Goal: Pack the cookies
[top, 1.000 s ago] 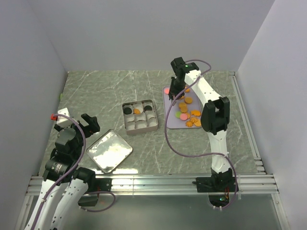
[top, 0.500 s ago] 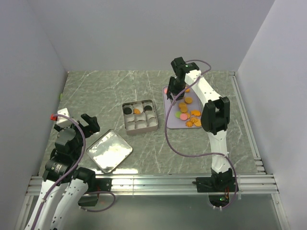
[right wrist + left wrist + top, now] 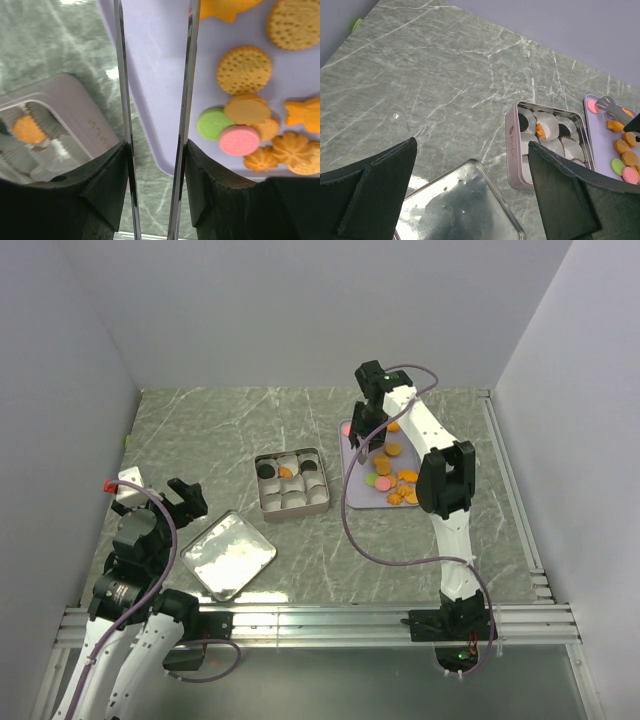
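The cookies (image 3: 392, 476), mostly orange with pink and green ones, lie on the lavender tray (image 3: 352, 495). One pink cookie (image 3: 346, 427) sits at the tray's far left corner. My right gripper (image 3: 364, 432) hovers over the tray's far left part, part open, holding metal tongs (image 3: 187, 75) whose two arms run up between its fingers. The tong tips (image 3: 607, 103) hang beside the pink cookie (image 3: 592, 106). A green cookie (image 3: 216, 123) and a pink cookie (image 3: 239, 140) lie to the tongs' right. My left gripper (image 3: 472, 145) is open and empty above the tin lid (image 3: 455, 210).
The square silver tin (image 3: 291, 482) with paper cups stands left of the tray, holding an orange cookie (image 3: 29, 129) and two black discs. Its lid (image 3: 227, 554) lies near my left gripper (image 3: 185, 498). Grey walls enclose the table on three sides.
My right gripper with the tongs has shifted slightly to the left over the tray's far left corner. The left arm has barely moved.
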Robot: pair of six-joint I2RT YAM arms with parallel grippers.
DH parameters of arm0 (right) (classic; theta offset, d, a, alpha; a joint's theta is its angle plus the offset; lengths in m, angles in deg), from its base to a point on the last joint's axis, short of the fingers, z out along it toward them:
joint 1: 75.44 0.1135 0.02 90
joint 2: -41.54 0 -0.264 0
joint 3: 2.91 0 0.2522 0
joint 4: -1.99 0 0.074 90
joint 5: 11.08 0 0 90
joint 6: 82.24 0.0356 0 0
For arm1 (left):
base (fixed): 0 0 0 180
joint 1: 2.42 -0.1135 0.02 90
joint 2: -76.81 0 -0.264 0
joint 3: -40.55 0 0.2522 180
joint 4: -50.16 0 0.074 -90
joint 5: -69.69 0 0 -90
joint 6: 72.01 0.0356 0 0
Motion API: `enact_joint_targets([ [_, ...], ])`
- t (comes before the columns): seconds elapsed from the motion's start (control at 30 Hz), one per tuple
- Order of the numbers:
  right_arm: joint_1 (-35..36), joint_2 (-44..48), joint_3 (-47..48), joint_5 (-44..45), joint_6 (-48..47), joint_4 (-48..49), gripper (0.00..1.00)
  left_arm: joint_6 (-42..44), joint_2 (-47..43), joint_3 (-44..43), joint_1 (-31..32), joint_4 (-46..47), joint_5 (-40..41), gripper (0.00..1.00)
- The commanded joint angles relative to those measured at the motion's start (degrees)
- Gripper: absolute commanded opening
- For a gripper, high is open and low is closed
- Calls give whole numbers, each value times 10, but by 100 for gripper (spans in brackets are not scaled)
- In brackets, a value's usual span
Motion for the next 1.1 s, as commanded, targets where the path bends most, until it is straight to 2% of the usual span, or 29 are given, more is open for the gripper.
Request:
enact_joint_targets([
  [0.0, 2, -2, 12, 53, -19, -36, 53, 4, -8, -5, 0, 15, 9, 99],
  [0.2, 4, 54, -91, 73, -28, -21, 52, 4, -7, -5, 0, 14, 10, 99],
  [0.37, 2, 95, -139, 80, -33, -12, 52, 4, -12, -5, 0, 15, 11, 99],
  [0.63, 3, 124, -112, 82, -32, -41, 52, 4, -19, -3, 0, 16, 8, 99],
  [0.83, -4, 143, -56, 98, -29, -72, 52, 4, -26, -3, 0, 17, 8, 99],
  [1.07, -28, 149, -55, 98, -28, -90, 53, 2, -36, -2, 0, 16, 8, 99],
])
